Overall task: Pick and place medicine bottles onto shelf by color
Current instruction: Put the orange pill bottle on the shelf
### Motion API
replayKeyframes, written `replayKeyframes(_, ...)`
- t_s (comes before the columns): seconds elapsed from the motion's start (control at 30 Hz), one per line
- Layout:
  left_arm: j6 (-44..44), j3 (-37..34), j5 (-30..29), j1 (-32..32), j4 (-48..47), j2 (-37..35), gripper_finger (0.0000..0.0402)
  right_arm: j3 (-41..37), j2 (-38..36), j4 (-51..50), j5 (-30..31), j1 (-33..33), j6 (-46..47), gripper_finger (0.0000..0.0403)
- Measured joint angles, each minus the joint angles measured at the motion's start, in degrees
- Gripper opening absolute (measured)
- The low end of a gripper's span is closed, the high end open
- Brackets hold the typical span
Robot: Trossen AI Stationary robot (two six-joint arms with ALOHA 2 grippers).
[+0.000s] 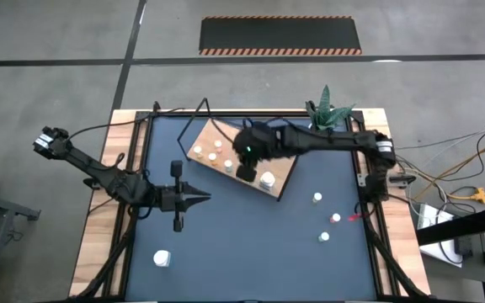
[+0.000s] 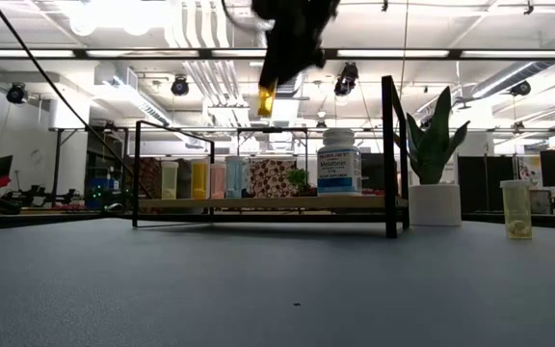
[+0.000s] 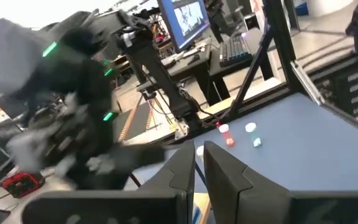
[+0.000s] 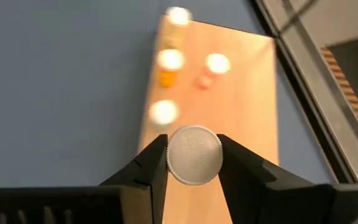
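Observation:
My right gripper [image 4: 194,148] hangs above the wooden shelf [image 1: 283,172], shut on a small yellowish medicine bottle [image 2: 267,98] with a white ribbed cap. Several small bottles [image 1: 213,156] and a big white one [image 1: 267,179] stand upright on the shelf board. Three small bottles [image 1: 324,219] stand on the blue table to the right, and another big white bottle [image 1: 162,257] at the near left. My left gripper [image 1: 199,198] is shut on nothing, level above the table's left part, pointing right. My right gripper pinches the bottle at its white cap [image 4: 194,155] between the two fingers, one on each side. The fingers slant down from above. The yellowish body [image 2: 267,100] hangs below them, a little tilted, lifted clear high over the shelf.
A potted green plant [image 1: 327,109] stands at the table's far edge, right of the shelf. The shelf's black metal frame [image 2: 390,154] rises above its board. Bare blue tabletop lies near the front edge, between the two groups of bottles.

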Motion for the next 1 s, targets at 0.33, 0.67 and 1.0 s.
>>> replayKeyframes(0.33,4.7,-2.0,0.0,-0.2,-0.6,-1.7,0.0017,0.0,7.6,5.3,-10.1,-9.4,-1.5,0.0115)
replayKeyframes(0.67,5.6,-5.6,0.0,-0.2,0.2,-7.9,0.0017,-0.1,13.2,7.2,-10.3,-10.6,-3.3,0.0117)
replayKeyframes(1.0,7.1,-7.5,0.0,-0.1,3.0,-9.6,0.0017,-0.1,13.6,9.3,-10.4,-10.6,-3.3,0.0116)
